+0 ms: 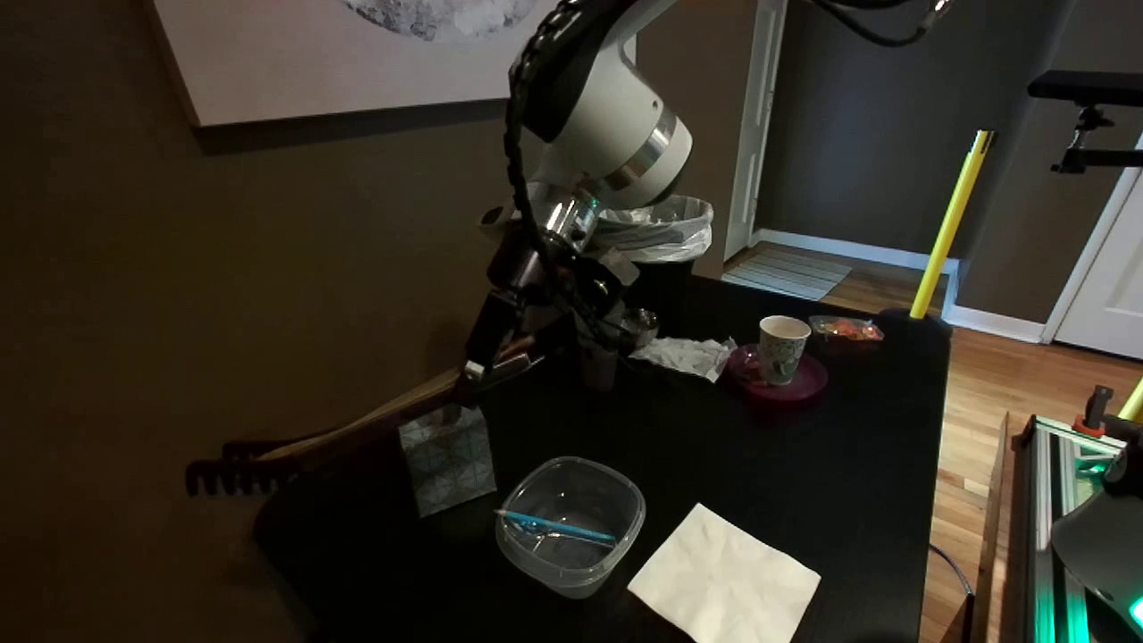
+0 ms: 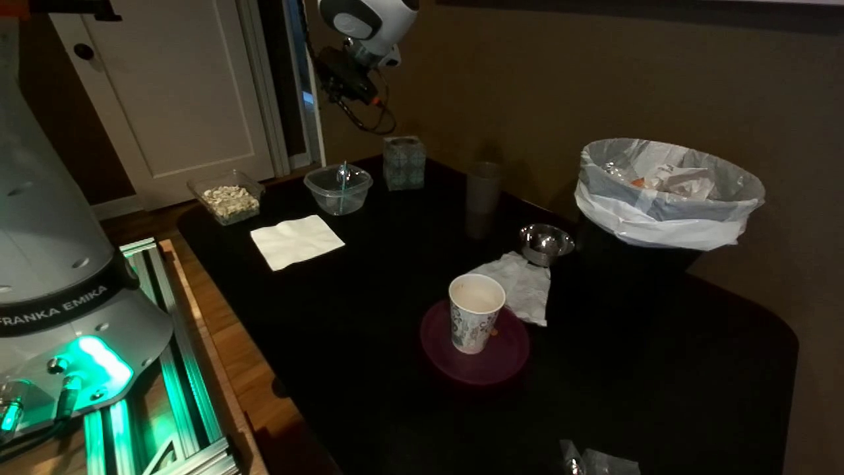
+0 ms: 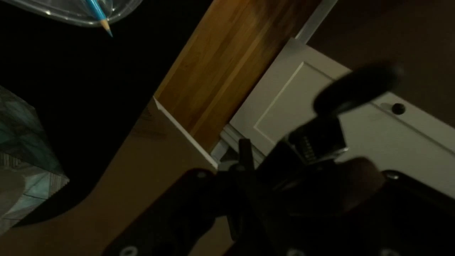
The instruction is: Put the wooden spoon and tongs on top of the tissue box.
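Note:
The tissue box is a greyish patterned cube near the table's far corner; it also shows in an exterior view and at the left of the wrist view. My gripper is shut on dark tongs just above the box. The tongs slant down past the box, and their toothed ends stick out beyond the table edge. A tan strip runs along them; I cannot tell whether it is the wooden spoon. The wrist view shows dark, blurred parts of the held utensil. The wooden spoon is not clearly visible.
A clear container with a teal pencil stands beside the box, near a white napkin. A purple plate holds a paper cup. A metal bowl, a tall dark cup and a lined bin stand along the wall.

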Robot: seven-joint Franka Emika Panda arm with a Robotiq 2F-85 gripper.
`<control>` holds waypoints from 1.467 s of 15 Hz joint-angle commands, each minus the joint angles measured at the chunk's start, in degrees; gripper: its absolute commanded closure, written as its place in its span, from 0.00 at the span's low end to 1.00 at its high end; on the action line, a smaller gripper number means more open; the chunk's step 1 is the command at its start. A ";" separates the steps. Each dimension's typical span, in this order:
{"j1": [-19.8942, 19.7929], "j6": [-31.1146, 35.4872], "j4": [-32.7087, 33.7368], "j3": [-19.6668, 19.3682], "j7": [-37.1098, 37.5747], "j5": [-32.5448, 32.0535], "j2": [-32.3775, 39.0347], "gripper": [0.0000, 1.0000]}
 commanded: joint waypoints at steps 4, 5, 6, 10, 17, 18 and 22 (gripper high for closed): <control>2.75 -7.78 15.94 -3.78 -5.15 -5.26 10.48 0.84; 3.25 -4.75 17.42 -3.97 -4.39 -4.40 11.29 0.84; 4.10 -0.13 17.99 -4.44 -4.03 -4.14 11.51 0.84; 2.71 -2.01 17.45 -3.30 -4.64 -3.94 11.62 0.84; 2.38 -8.22 26.89 -4.76 -9.50 -13.86 17.56 0.84; 2.60 -6.81 28.28 -5.01 -10.02 -15.46 18.40 0.84; 2.10 -1.91 33.34 -4.64 -10.29 -19.11 22.87 0.84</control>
